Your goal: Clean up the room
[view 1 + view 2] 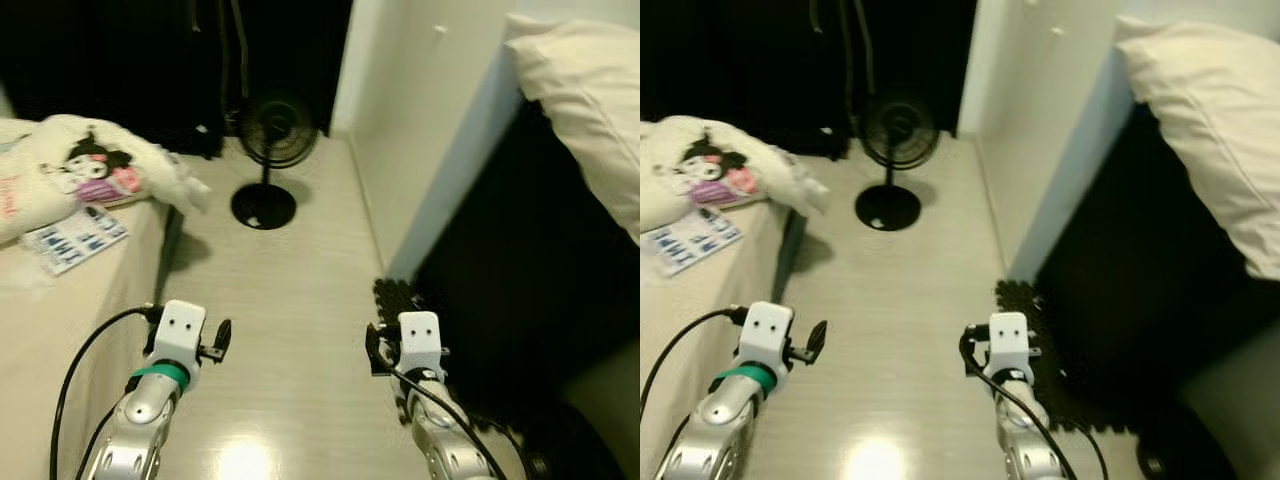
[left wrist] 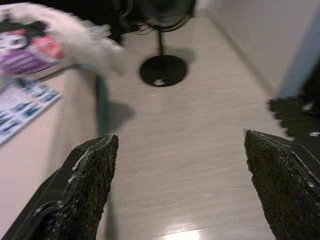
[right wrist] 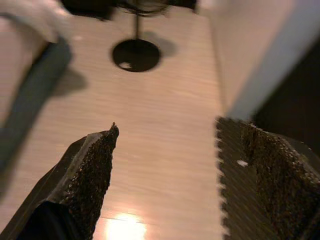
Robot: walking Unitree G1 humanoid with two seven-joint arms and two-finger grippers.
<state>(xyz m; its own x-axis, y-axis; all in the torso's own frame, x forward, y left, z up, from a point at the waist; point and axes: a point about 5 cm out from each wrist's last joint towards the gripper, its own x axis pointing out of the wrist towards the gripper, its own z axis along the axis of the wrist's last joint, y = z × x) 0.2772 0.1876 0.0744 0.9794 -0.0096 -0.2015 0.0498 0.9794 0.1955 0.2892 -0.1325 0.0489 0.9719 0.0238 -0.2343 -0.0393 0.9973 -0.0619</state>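
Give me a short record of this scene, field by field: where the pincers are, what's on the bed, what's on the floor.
left pincer: open, held over the floor beside the bed, holding nothing
right pincer: open, over the floor near the black mat, holding nothing
bed: on the robot's left, carrying a cartoon-print blanket and a printed sheet
floor: pale wood; a black fan stands ahead
mat: black, edge by the white wall
pillow: cream, upper right
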